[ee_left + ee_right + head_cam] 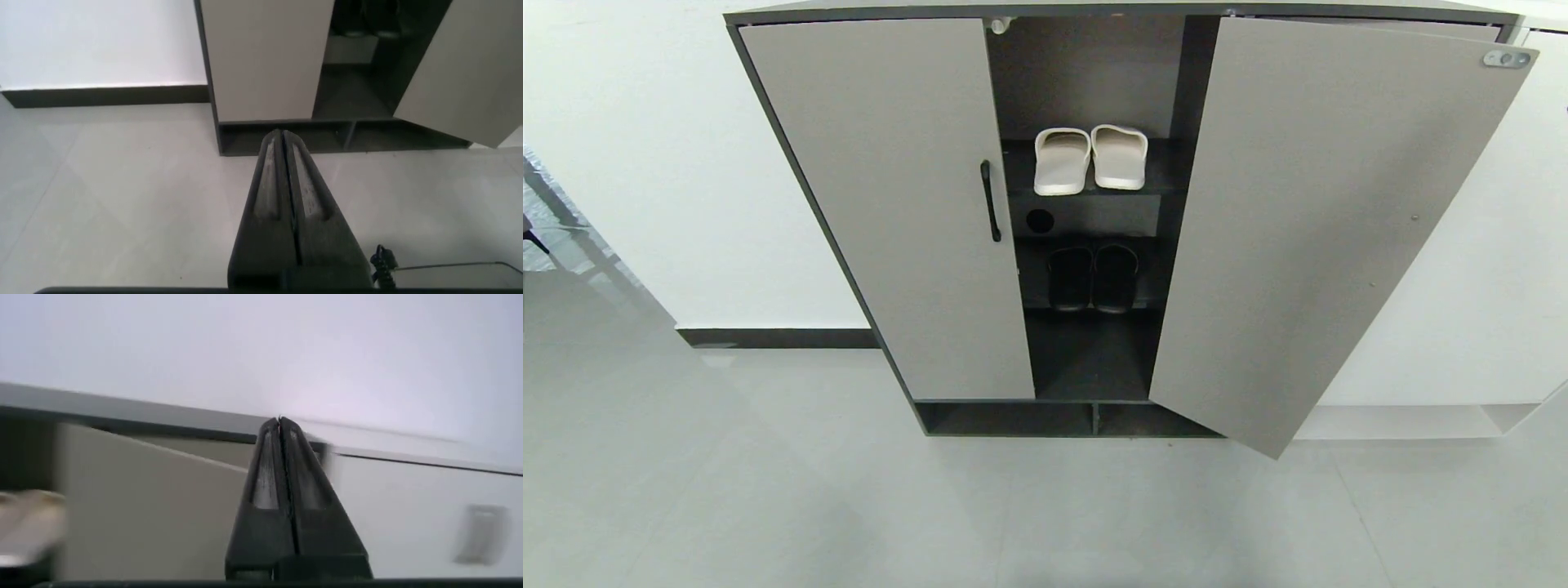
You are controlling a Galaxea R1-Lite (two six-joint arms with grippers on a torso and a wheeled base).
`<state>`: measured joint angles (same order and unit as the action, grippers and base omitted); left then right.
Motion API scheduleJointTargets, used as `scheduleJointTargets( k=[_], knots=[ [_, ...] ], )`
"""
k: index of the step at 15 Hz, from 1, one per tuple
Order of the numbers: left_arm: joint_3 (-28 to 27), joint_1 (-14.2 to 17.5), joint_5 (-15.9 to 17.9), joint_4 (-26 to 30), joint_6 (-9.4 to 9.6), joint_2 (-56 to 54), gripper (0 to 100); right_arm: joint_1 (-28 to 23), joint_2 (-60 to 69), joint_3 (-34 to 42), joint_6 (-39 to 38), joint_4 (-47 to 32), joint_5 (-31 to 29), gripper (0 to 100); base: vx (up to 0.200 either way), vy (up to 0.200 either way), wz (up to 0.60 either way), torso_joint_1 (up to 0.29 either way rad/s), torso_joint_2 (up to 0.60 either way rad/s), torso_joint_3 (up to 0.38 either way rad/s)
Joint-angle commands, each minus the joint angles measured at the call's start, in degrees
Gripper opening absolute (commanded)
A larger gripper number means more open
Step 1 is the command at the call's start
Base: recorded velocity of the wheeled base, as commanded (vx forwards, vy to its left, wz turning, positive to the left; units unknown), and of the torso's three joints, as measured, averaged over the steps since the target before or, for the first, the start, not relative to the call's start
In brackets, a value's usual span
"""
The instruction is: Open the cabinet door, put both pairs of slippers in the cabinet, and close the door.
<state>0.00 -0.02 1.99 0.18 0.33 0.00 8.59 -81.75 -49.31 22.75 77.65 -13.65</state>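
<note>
Slippers are seen inside the cabinet (1086,73), which stands against a white wall (645,163) on a pale tiled floor (849,490). The white pair (1090,159) is set side by side on the upper shelf (1168,167), toes pointing to the far side. The black pair (1092,278) is set the same way on the shelf below, directly under the white pair. The right door (1331,229) is swung open toward the near side, so the right half of the cabinet is exposed. The left door (882,204) is shut, and a black handle (990,201) is fixed upright along its right edge.

The left claw (282,139) is held low over the floor, well apart from the cabinet and aimed at its base; its fingers are pressed together and nothing is held between them. The right claw (280,425) is likewise pressed together and empty, and it is pointed at the cabinet's top edge with the white wall behind.
</note>
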Motion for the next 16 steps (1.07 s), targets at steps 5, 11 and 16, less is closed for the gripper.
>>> scheduleJointTargets(
  k=[5,11,16],
  knots=[
    [0.0,-0.1,0.0,0.0,0.02,0.1,0,-21.4,-10.2,4.1,-0.4,-8.6,0.9,0,0.000,0.000,0.00,0.000,0.00,0.000],
    [0.0,-0.1,0.0,0.0,0.02,0.1,0,-27.1,-25.7,-2.5,-14.0,-8.1,31.2,0,0.000,0.000,0.00,0.000,0.00,0.000],
    [0.0,0.0,0.0,0.0,0.02,0.1,0,-28.1,-40.9,-13.3,-22.4,0.2,46.4,0,0.000,0.000,0.00,0.000,0.00,0.000]
  ],
)
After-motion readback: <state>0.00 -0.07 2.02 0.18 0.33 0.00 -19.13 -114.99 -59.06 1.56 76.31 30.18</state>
